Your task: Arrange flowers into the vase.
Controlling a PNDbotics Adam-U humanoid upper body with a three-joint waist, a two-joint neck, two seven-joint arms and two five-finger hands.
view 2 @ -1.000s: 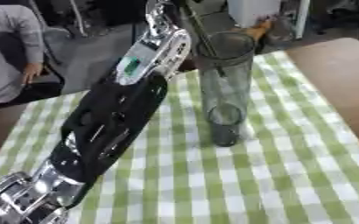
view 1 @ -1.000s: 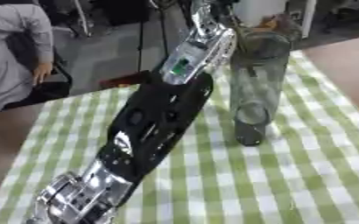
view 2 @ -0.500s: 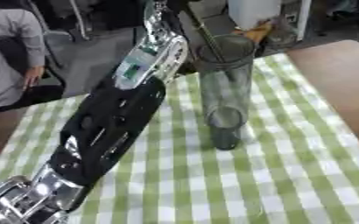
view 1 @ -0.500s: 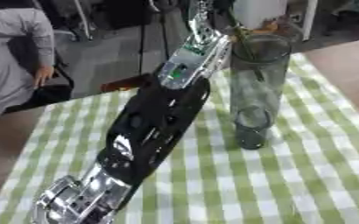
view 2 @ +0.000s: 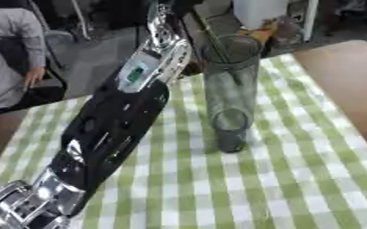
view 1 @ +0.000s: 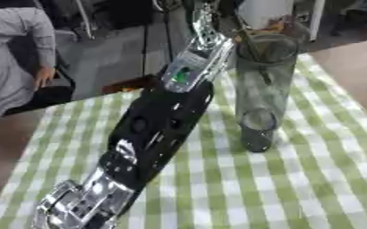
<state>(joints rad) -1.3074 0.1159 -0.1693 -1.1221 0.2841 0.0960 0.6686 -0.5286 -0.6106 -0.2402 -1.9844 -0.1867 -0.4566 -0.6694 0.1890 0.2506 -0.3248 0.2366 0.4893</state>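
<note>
- Vase (view 1: pixel 258 96): tall clear glass cylinder, upright on the bench (view 1: pixel 312 179) on a green-and-white checked cloth, toward the far side, just right of the robot's left arm (view 1: pixel 159 129).
- Thin dark stem-like line (view 1: pixel 248 42) shows at the vase mouth, slanting in; looks like a flower stem, no bloom made out.
- Left arm runs from lower left up past the vase rim; the left robot hand is at the top edge, lost in dark clutter, so can't tell how far open it is or whether it holds the stem.
- Right robot hand not in either view.
- Handling, judged: glass vase is rigid, smooth, likely slippery, breakable; tall and narrow, so tips easily if the forearm knocks it sideways.
- Stem likely light, thin, bendy; best pinched along the stalk below the head, not on the petals.
- If steadying the vase, wrap around the lower body, not the rim.
</note>
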